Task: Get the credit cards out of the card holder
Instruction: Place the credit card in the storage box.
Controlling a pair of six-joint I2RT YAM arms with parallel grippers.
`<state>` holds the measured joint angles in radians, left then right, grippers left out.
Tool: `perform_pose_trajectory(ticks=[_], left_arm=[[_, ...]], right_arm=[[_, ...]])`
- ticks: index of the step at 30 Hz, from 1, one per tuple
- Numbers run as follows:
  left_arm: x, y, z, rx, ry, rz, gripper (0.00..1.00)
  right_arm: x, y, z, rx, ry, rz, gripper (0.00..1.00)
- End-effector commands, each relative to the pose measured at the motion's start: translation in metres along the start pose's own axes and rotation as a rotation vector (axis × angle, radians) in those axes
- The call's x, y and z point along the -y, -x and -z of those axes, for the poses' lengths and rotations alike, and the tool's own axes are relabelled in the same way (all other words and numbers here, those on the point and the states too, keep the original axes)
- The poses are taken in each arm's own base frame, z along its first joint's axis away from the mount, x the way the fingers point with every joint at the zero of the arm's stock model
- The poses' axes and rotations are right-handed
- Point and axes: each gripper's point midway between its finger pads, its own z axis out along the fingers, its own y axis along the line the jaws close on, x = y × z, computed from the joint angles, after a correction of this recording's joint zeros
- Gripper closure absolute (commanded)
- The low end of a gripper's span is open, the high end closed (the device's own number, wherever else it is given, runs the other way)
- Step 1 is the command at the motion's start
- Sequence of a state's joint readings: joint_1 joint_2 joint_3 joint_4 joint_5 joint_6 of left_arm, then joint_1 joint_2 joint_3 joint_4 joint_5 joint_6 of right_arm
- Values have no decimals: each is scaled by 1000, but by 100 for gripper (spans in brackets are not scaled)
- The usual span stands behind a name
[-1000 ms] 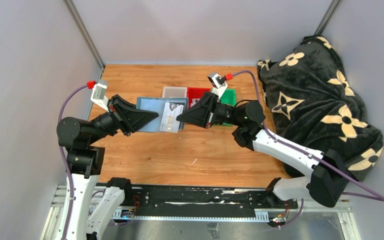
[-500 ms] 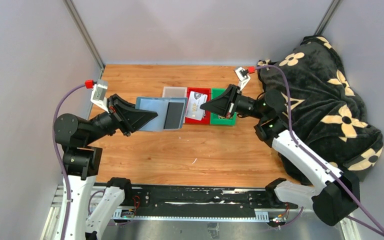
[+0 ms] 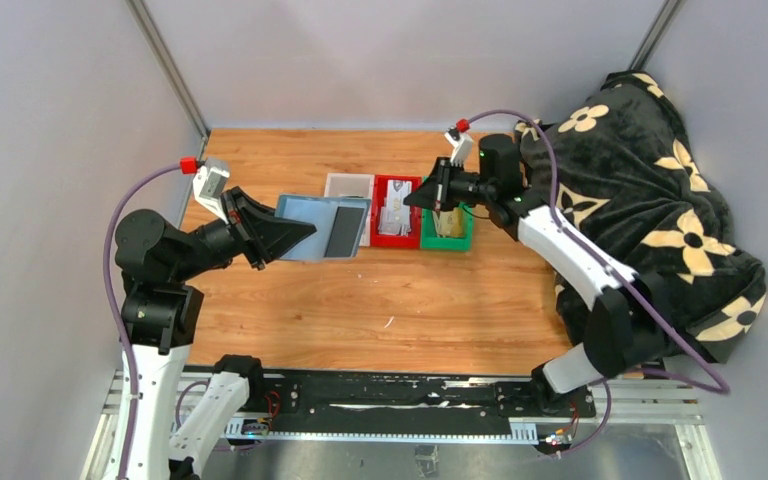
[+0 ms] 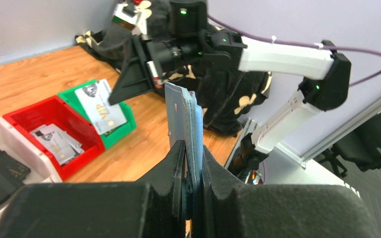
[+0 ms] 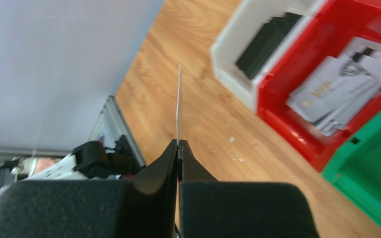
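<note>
The slate-blue card holder (image 3: 310,214) is held open above the table, pinched at its left edge by my left gripper (image 3: 303,232), which is shut on it. Its dark pocket (image 3: 343,232) faces up. In the left wrist view the card holder (image 4: 182,116) stands edge-on between the jaws of the left gripper (image 4: 192,148). My right gripper (image 3: 409,200) hovers over the red and green bins, shut on a white VIP credit card (image 4: 101,106). In the right wrist view that card (image 5: 179,99) shows edge-on, rising from the right gripper (image 5: 178,144).
Three bins stand in a row at the back: a white bin (image 3: 348,184) with dark items, a red bin (image 3: 397,240) with several light cards, and a green bin (image 3: 447,243). A black flowered blanket (image 3: 640,220) covers the right side. Grey walls enclose the wooden table (image 3: 380,300).
My right gripper drew the white card out of the card holder and carried it right and back to above the bins. The left gripper kept the holder, barely shifting.
</note>
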<state>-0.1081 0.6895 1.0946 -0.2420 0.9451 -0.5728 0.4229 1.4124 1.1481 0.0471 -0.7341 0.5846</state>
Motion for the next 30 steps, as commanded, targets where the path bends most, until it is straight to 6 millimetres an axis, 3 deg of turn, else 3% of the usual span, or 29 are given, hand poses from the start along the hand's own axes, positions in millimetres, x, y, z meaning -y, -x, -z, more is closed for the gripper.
perform_pose_trajectory(ticks=[1,6,10,14,21,30], left_arm=[[1,-1,3,-10,10,-51,100],[4,-1,3,-14,-4,-50,100],[7,2,2,-11,-20,-52,100],[9,2,2,-14,-35,-48,100],[13,4,3,-4,-44,-51,100],[17,6,4,-1,-53,-57,100]], right_arm=[[61,-7,-22,-97,-175,21,100],[118,-10,-62,-169,-278,-25,100],[149,-15,-90,-208,-336,-30,100],[165,-25,-106,-248,-378,-33,100],[180,-37,-111,-232,-439,-56,100],[175,-40,-108,-220,-492,-20,88]])
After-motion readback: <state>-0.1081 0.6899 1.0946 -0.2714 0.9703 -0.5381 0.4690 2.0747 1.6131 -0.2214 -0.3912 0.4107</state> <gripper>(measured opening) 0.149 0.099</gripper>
